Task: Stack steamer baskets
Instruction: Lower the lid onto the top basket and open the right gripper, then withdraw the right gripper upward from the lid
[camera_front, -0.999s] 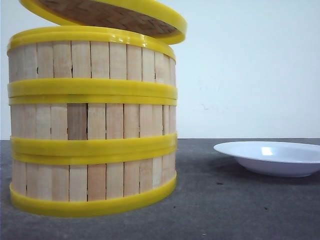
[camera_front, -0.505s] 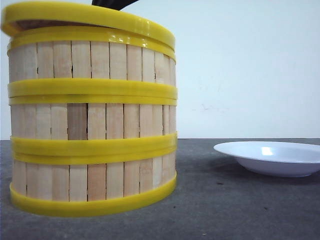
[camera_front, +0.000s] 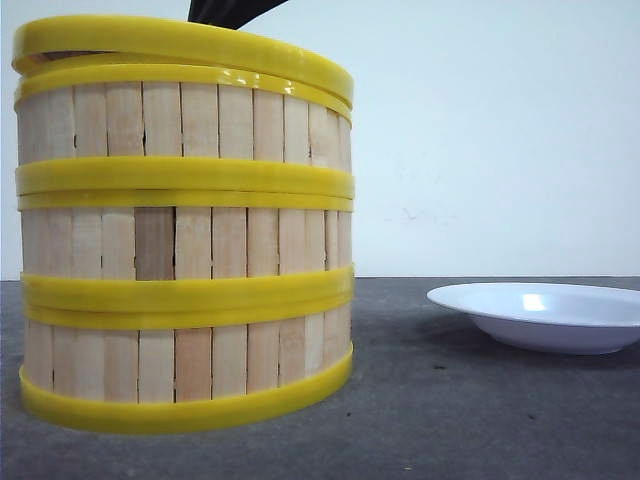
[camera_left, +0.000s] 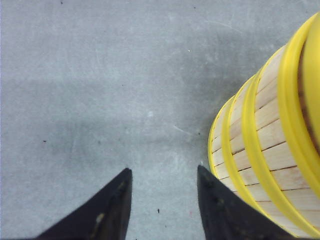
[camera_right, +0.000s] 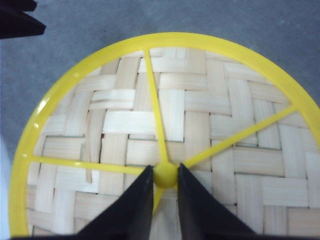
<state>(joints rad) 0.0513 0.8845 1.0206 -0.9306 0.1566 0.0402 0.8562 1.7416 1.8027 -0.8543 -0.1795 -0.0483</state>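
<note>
Three steamer baskets stand stacked at the left of the front view: the top one (camera_front: 180, 120), the middle one (camera_front: 180, 235) and the bottom one (camera_front: 180, 360). A woven lid (camera_right: 170, 115) with a yellow rim (camera_front: 180, 45) lies on the stack, slightly tilted, its left side raised. My right gripper (camera_right: 165, 175) is shut on the lid's yellow knob (camera_right: 165, 178); from the front only a dark part of it (camera_front: 228, 10) shows above the lid. My left gripper (camera_left: 162, 172) hangs open over the table beside the stack (camera_left: 270, 140), holding nothing.
A white shallow plate (camera_front: 545, 315) lies on the grey table (camera_front: 450, 420) to the right of the stack. A white wall stands behind. In the right wrist view a dark part of the other arm (camera_right: 17, 22) shows past the lid's edge.
The lid has come down and to the left, from hovering tilted above the stack to resting on the top basket's rim. The stack and the plate have not moved.
</note>
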